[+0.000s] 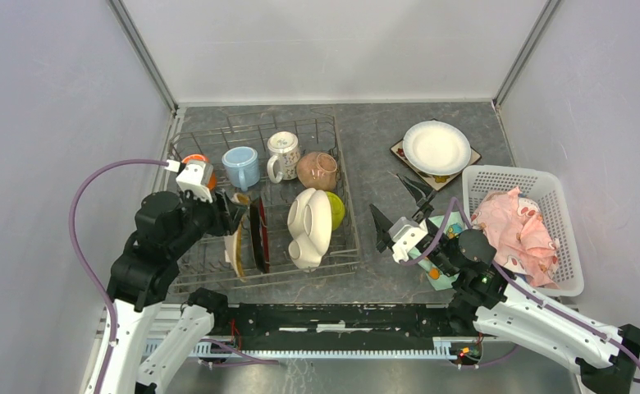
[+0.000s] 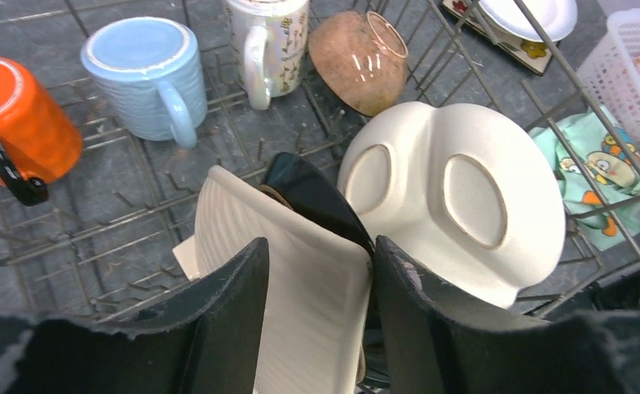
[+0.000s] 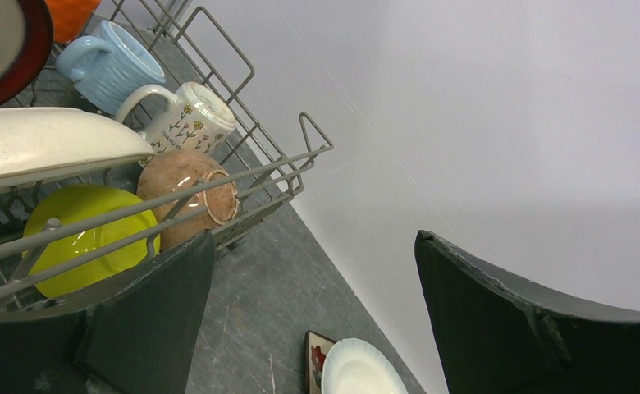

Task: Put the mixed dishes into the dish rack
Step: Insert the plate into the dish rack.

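**Rack:** the rack (image 1: 255,125) stands in the upper left of the overhead view.

**Loaded:**
- orange mug (image 1: 194,167)
- blue mug (image 1: 241,167)
- white mug (image 1: 282,154)
- tan bowl (image 1: 317,170)
- green bowl (image 1: 336,209)
- sectioned plate (image 1: 308,223)
- red-rimmed plate (image 1: 258,234)

**In hand:** the woven plate (image 2: 300,287) stands on edge at the rack's lower left. The left gripper (image 2: 321,246) straddles it with fingers about half apart. It is releasing the plate.

**Right gripper** (image 1: 386,193): spread wide and empty, just right of the rack.

**Outstanding:** the white plate (image 1: 436,146) on a mat (image 1: 400,151) at upper right, outside the rack.

**Assessment:** nearly complete.

Grey table (image 1: 374,139) carries dish rack (image 1: 277,195), white basket (image 1: 509,170), teal cloth (image 2: 592,160) and patterned mat (image 2: 509,39).
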